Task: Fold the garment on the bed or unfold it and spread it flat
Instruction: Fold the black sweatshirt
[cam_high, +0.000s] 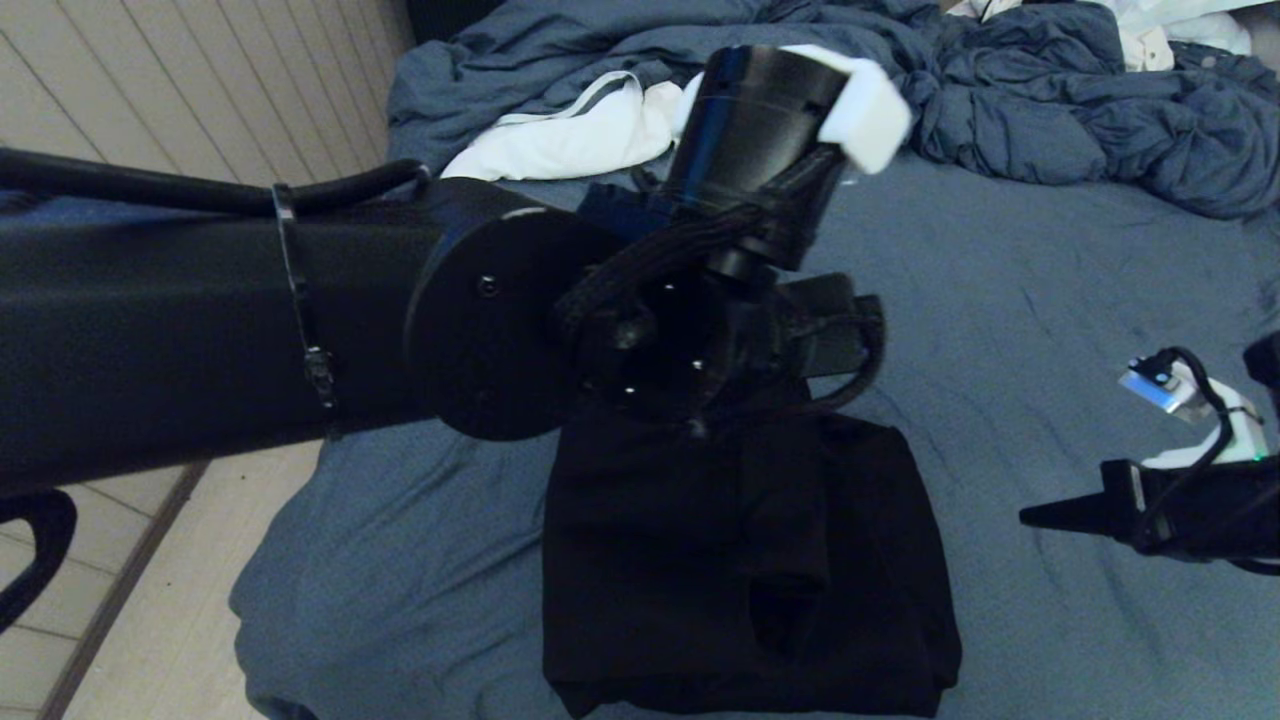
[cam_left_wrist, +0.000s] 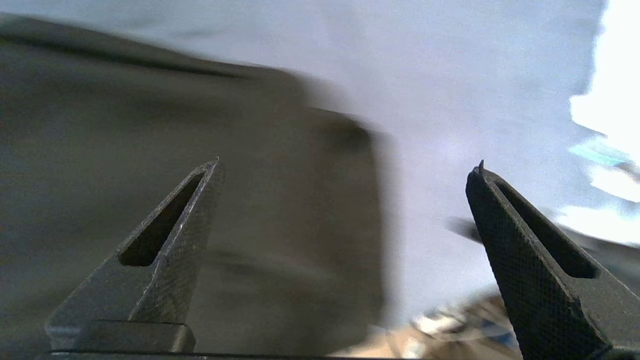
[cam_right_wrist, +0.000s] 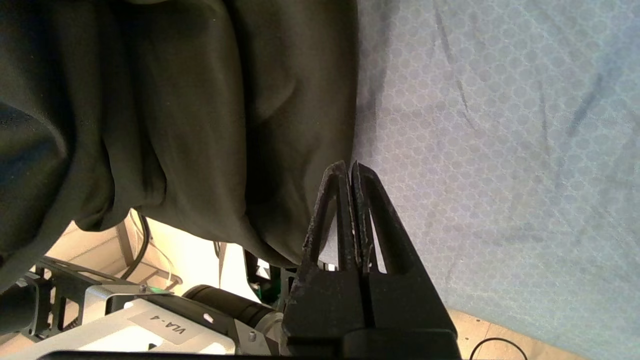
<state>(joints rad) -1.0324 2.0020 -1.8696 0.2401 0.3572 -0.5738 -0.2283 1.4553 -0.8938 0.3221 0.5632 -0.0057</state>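
The garment (cam_high: 740, 570) is a black hoodie lying in a folded rectangle on the bed (cam_high: 1050, 330), near its front edge. My left arm reaches across the head view and its wrist (cam_high: 700, 330) hangs above the far end of the garment, hiding that end. In the left wrist view my left gripper (cam_left_wrist: 347, 164) is open and empty, above the garment (cam_left_wrist: 150, 125) and its edge. My right gripper (cam_high: 1030, 517) hovers to the right of the garment, shut on nothing. In the right wrist view the right gripper (cam_right_wrist: 350, 165) points along the side edge of the garment (cam_right_wrist: 175, 115).
A white cloth (cam_high: 580, 135) and a rumpled blue-grey duvet (cam_high: 1050, 90) lie at the far end of the bed. The bed's left edge drops to a tiled floor (cam_high: 150, 600). Bare sheet (cam_right_wrist: 500, 125) lies to the right of the garment.
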